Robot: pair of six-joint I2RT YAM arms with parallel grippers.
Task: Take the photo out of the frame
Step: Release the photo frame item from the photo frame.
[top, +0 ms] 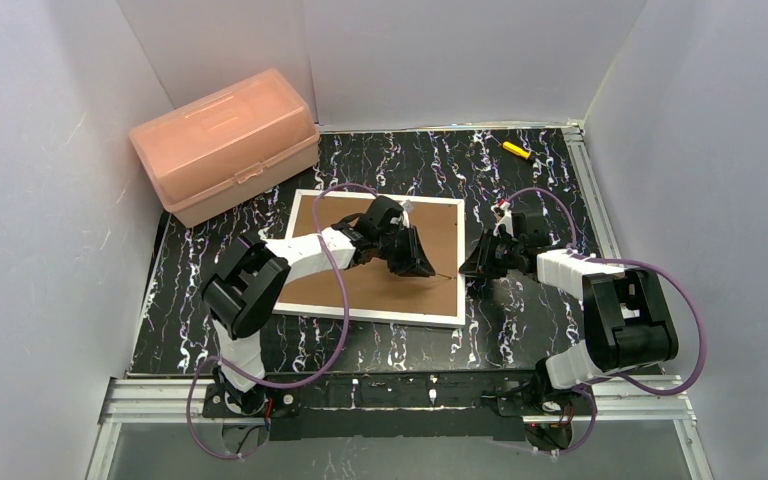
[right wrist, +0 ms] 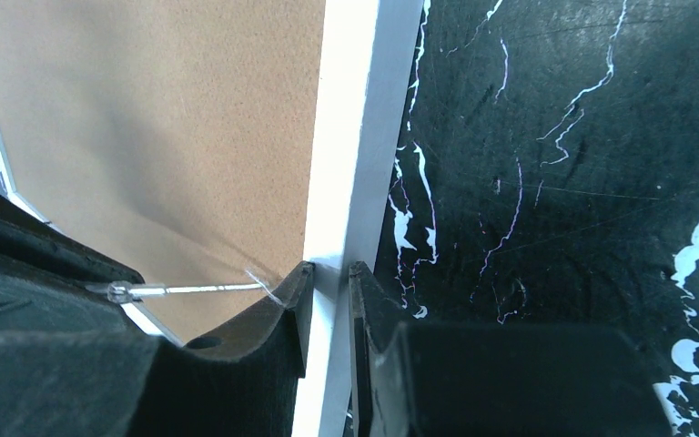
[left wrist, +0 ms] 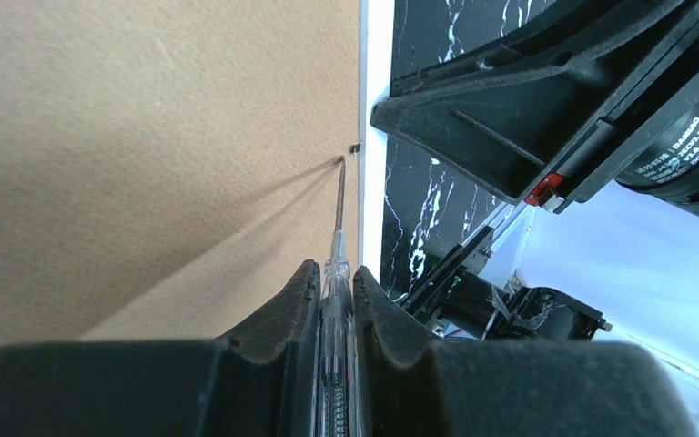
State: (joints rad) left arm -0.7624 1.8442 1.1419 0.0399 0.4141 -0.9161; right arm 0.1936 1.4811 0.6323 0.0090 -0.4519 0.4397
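Observation:
The frame (top: pixel 305 290) lies face down on the table, its brown fibreboard back up and its white border around it. The photo is hidden. My left gripper (top: pixel 422 265) is shut on a clear-handled screwdriver (left wrist: pixel 335 273). The screwdriver's thin metal tip (left wrist: pixel 341 173) touches the backing board beside a small black tab (left wrist: pixel 355 147) at the frame's right edge. My right gripper (top: pixel 472 268) is shut on the frame's white right border (right wrist: pixel 350 182), one finger on the board side and one on the table side. The screwdriver shaft (right wrist: pixel 209 289) also shows in the right wrist view.
A pink plastic box (top: pixel 224 143) stands at the back left, close to the frame's far left corner. A small yellow tool (top: pixel 516 150) lies at the back right. White walls enclose the black marbled table (top: pixel 520 190).

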